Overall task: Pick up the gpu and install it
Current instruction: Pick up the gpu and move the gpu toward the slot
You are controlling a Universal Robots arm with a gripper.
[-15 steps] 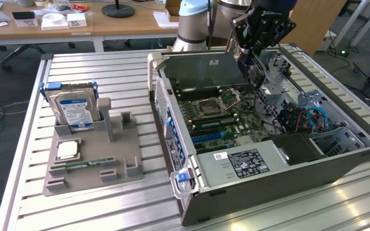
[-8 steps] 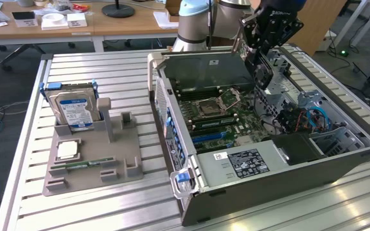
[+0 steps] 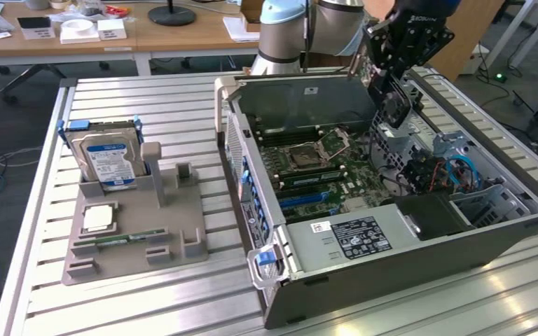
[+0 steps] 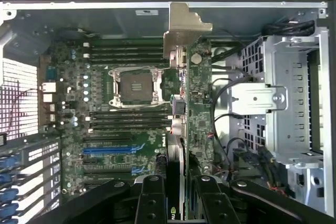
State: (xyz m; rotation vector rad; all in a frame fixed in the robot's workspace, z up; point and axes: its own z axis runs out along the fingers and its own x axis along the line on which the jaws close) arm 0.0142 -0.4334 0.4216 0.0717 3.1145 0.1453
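A slatted metal table point(image 3: 157, 308) carries the open computer case point(image 3: 419, 269), with a grey holder tray point(image 3: 129, 262) to the exterior view's left. Above the case's far side, my pincer point(image 4: 181, 187) is clamped on the gpu point(image 4: 199, 103), which hangs edge-on over the motherboard point(image 4: 126, 129).

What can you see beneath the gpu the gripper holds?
The motherboard, with its CPU socket, inside the open case; the gpu covers the strip directly beneath it.
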